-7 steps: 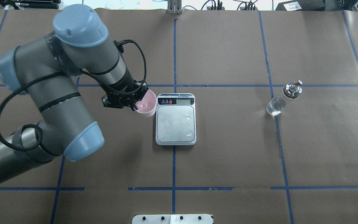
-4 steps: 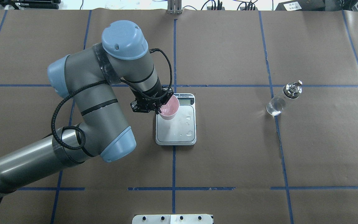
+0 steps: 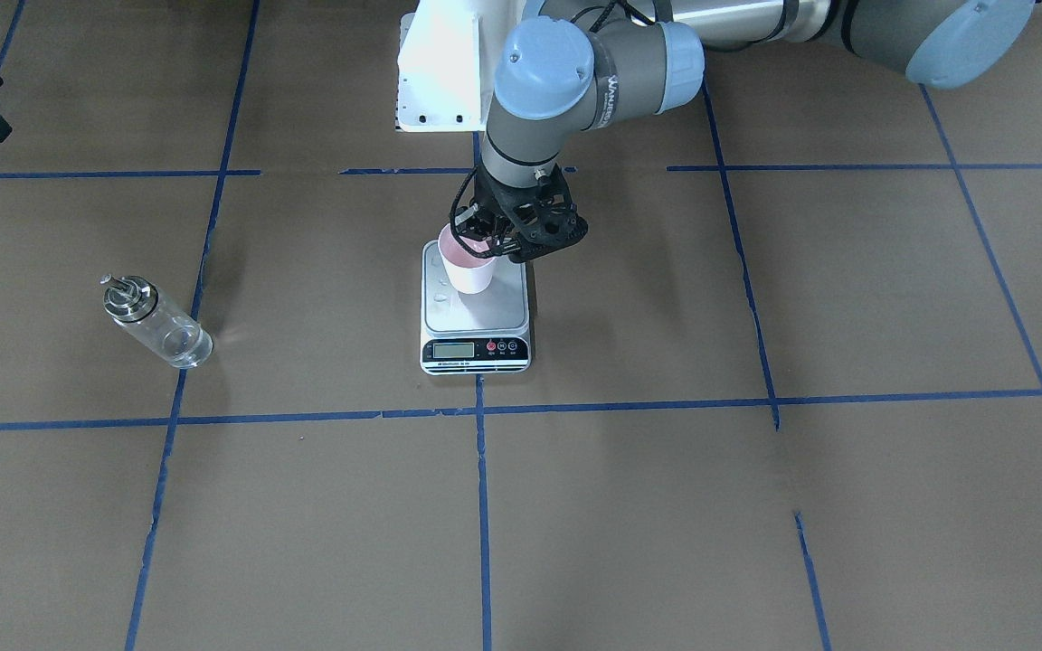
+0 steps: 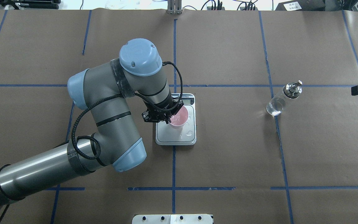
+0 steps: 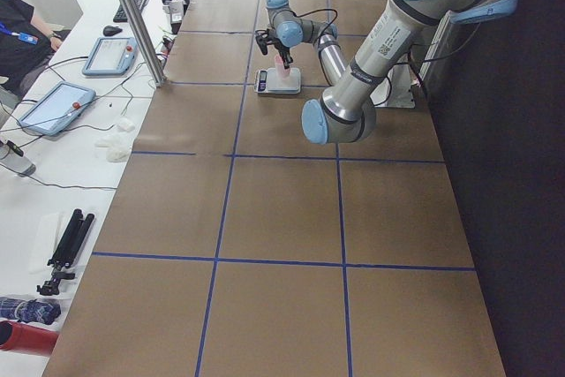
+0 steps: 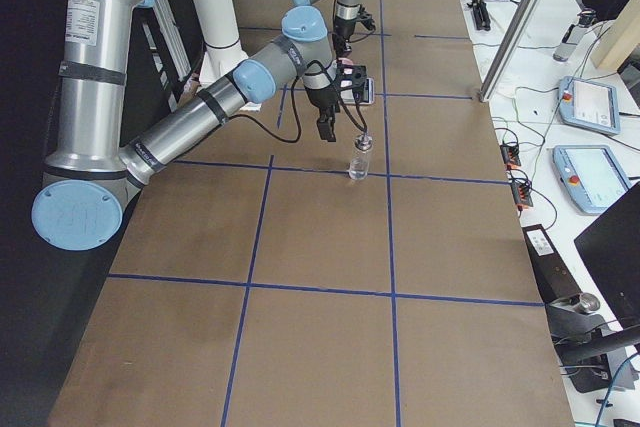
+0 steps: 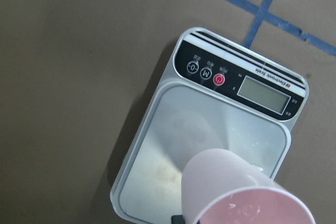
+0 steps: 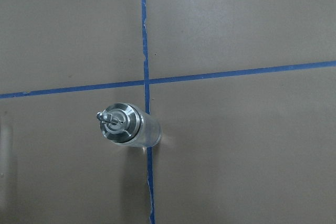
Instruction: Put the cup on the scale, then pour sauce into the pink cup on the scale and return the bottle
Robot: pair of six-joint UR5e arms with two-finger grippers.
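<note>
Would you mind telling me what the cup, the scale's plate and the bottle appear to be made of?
The cup looks like plastic: smooth pale pink, slight gloss. The scale has a plate seemingly of brushed steel, silver-grey with soft sheen. The bottle seems clear glass, possibly plastic, with a mirror-bright metal collar.

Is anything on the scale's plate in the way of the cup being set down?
Nothing solid: the left tool holds the cup over the scale, whose plate carries only a few small droplets.
</note>
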